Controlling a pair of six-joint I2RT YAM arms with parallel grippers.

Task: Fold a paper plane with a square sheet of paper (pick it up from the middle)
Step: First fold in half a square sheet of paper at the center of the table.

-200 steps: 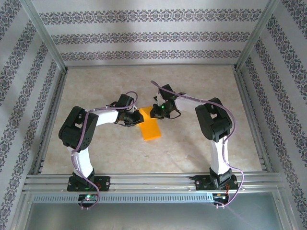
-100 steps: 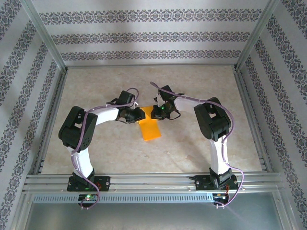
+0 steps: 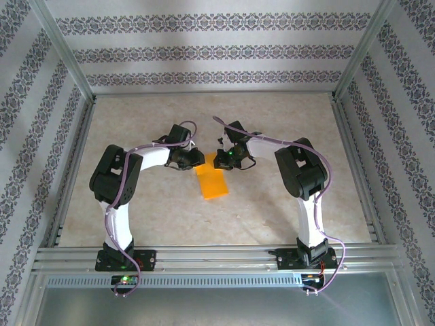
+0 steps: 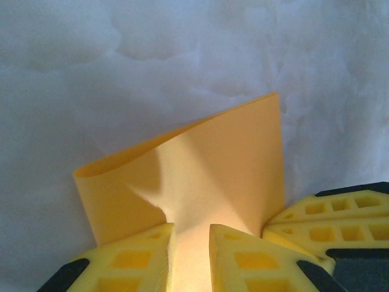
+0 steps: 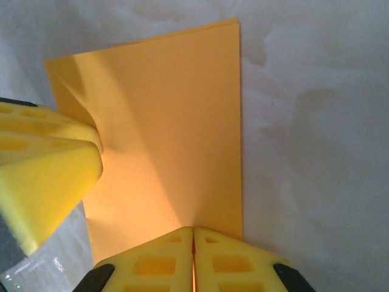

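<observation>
The square sheet of paper (image 3: 213,182) is bright orange and lies folded into a narrow rectangle at the middle of the table. Its far end is lifted between the two grippers. My right gripper (image 5: 193,234) is shut on the paper's (image 5: 170,121) far end, with a thin orange line pinched between the pads. My left gripper (image 4: 191,234) straddles the curled-up paper (image 4: 225,158); its jaws stand a little apart and the sheet runs through the gap. From above, the left gripper (image 3: 196,160) and right gripper (image 3: 219,161) meet nose to nose over the far end.
The beige marbled table (image 3: 272,122) is boxed in by patterned walls and aluminium rails (image 3: 204,257) along the near edge. A finger of the left gripper (image 5: 42,164) crowds the right wrist view at the left. Both arm bases sit at the near edge.
The left gripper has slid a little farther away, and its jaws have parted slightly. The right gripper has hardly moved and stays shut on the paper.
</observation>
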